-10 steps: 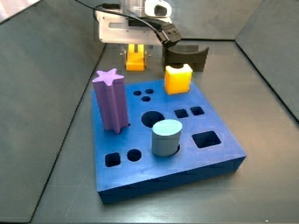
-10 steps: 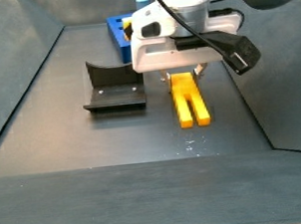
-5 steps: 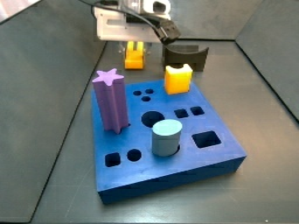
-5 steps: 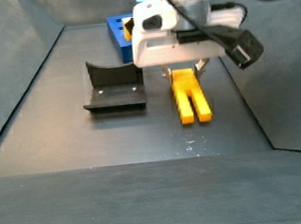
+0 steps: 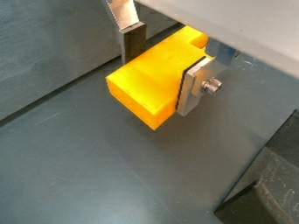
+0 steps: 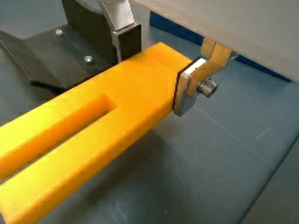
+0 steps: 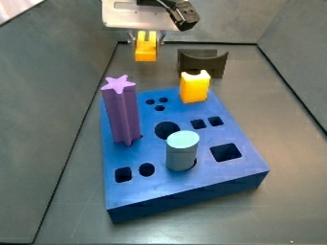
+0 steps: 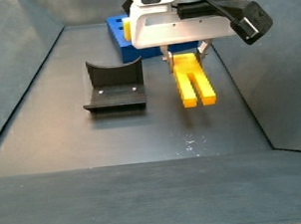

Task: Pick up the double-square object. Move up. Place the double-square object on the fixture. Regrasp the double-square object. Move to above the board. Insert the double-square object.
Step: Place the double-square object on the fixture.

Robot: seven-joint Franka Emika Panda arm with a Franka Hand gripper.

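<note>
Aloft, claw (image 6: 158,54) clamped on double-square object (image 6: 87,127); near fixture (image 8: 112,86), behind board (image 7: 179,158)

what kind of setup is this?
Likely a lab peg-insertion test cell: dark walled enclosure, a blue board with shaped holes and pegs, the fixture, and the gripper holding the double-square object.

Dark grey bench (image 8: 68,197), blue board (image 7: 179,144) laid flat on it, dark fixture (image 8: 112,88) stood on it just beyond the board's far end, gripper (image 8: 185,53) held above the bench beside the fixture, double-square object (image 8: 194,80) clamped between its fingers (image 5: 194,86)
</note>
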